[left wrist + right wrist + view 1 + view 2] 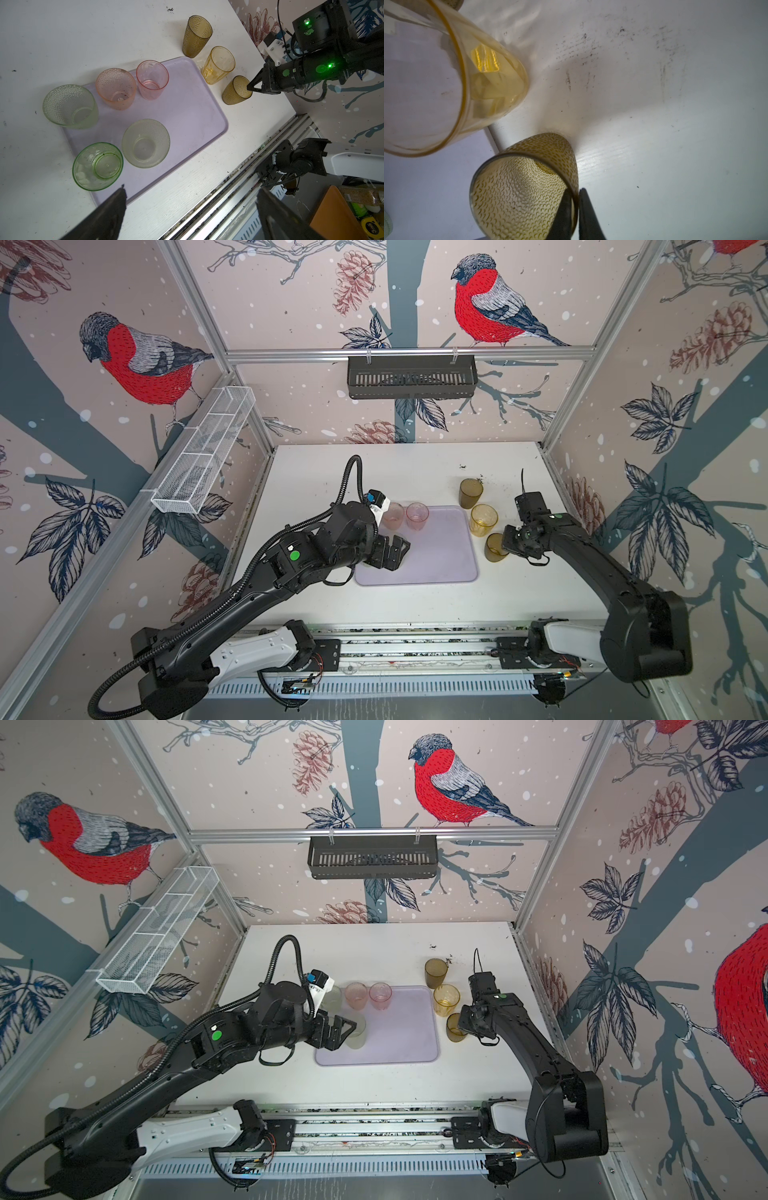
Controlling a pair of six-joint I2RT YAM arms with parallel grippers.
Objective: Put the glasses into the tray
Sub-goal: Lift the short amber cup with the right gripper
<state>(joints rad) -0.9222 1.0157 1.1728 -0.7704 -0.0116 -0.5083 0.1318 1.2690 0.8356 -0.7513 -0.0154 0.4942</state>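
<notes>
the right pincer (576,207) is nearly closed on the wall of the near dark amber glass (519,197): one finger is inside the rim, the other outside, so it holds only a thin piece of wall on one side. this is the main risk, i think. a grip so far from the middle can let the glass swing or slip out when it is lifted, and the dimpled plastic looks light and smooth. the yellow glass (488,83) stands just beside it, on the far side, and a swing or a wide path could knock it over. the tray (187,116) lies just beside the held glass, away from the arm, and if the lift is too low the bottom of the glass could catch the low rim. the far dark amber glass (196,36) waits on the surface (654,104) beyond the yellow one. two pink glasses (152,80) and three green glasses (145,143) are already at the tray, and for two green ones at the edge i cannot tell if they stand fully inside. the left pincer (392,551) is wide and empty above the green ones, so both arms may meet over the tray.
</notes>
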